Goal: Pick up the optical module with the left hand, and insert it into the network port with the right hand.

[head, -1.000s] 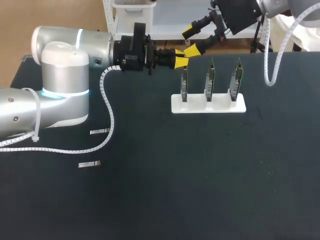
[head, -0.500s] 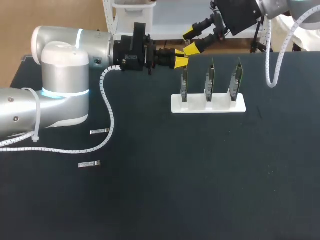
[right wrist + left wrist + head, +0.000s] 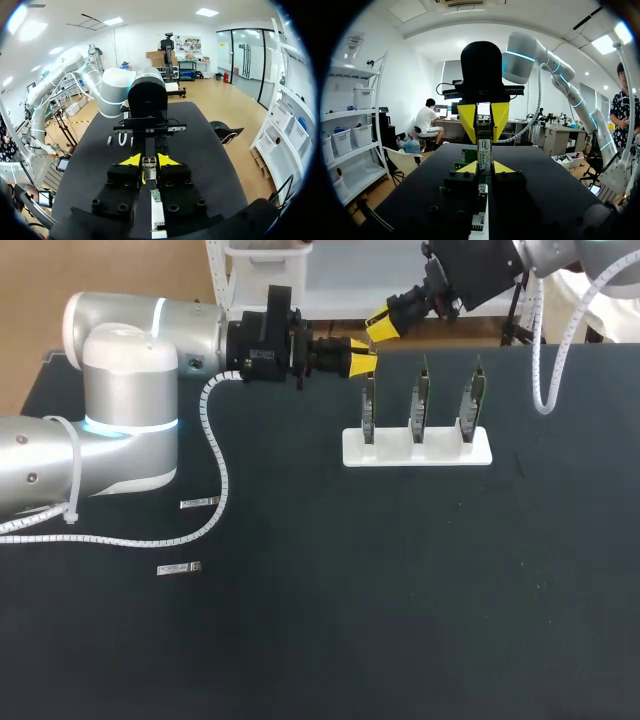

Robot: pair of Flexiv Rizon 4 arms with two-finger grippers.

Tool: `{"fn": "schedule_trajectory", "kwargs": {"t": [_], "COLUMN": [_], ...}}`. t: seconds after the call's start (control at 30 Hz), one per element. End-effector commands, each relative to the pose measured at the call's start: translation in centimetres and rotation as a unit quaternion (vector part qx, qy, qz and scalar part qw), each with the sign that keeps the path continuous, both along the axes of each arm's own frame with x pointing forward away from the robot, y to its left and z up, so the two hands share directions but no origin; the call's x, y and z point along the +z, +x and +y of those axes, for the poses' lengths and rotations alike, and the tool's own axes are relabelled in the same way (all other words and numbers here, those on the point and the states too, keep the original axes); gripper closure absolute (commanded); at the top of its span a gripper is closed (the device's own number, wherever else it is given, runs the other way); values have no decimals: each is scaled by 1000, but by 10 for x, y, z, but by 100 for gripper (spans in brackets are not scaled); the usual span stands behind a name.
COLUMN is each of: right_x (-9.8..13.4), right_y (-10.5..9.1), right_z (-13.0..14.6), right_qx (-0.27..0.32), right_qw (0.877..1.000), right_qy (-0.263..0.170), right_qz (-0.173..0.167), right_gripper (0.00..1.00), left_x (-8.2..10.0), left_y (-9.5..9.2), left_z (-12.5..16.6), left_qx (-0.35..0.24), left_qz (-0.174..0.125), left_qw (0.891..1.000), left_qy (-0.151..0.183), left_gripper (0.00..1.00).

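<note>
The optical module [image 3: 483,147], a slim metal stick with a label, is held at both ends above the table's far edge. My left gripper [image 3: 361,360] is shut on its near end, with its yellow tips [image 3: 470,167] on either side. My right gripper [image 3: 381,324] comes in from the far right. Its yellow fingers [image 3: 468,119] are closed on the module's other end. In the right wrist view the module [image 3: 149,163] sits pinched in my right gripper [image 3: 149,161]. Just below stands the white rack [image 3: 417,450] with three upright green port boards [image 3: 421,400].
Two more small modules lie on the black table at the left, one [image 3: 200,503] beside my left arm's white cable and one [image 3: 179,568] nearer the front. My left arm's large body [image 3: 130,410] fills the table's left side.
My right gripper's fingers, wide open a second ago around the module's end, have closed onto it. My left arm and the module have stayed where they were.
</note>
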State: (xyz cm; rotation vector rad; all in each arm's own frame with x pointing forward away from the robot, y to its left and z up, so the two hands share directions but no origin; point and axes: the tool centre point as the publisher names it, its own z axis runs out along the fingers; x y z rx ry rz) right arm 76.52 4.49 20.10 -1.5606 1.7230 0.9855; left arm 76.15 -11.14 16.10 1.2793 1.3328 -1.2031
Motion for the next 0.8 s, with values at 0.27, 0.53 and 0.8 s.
{"fn": "schedule_trajectory", "kwargs": {"t": [0.27,0.53,0.8], "right_x": [0,2,2], "right_y": [-2,-2,-2], "right_z": [-1,-1,-5], "right_qx": [-4,-7,-9], "right_qw": [1000,1000,1000], "right_qy": [4,9,12], "right_qz": [-2,-4,-8], "right_gripper": [100,100,100], "left_x": [-1,-1,-1], "left_y": [0,0,0], "left_z": [0,0,0], "left_qx": [1,1,1], "left_qz": [-1,-1,-1], "left_qw": [1000,1000,1000], "left_qy": [-2,-2,-2], "left_gripper": [0,0,0]}}
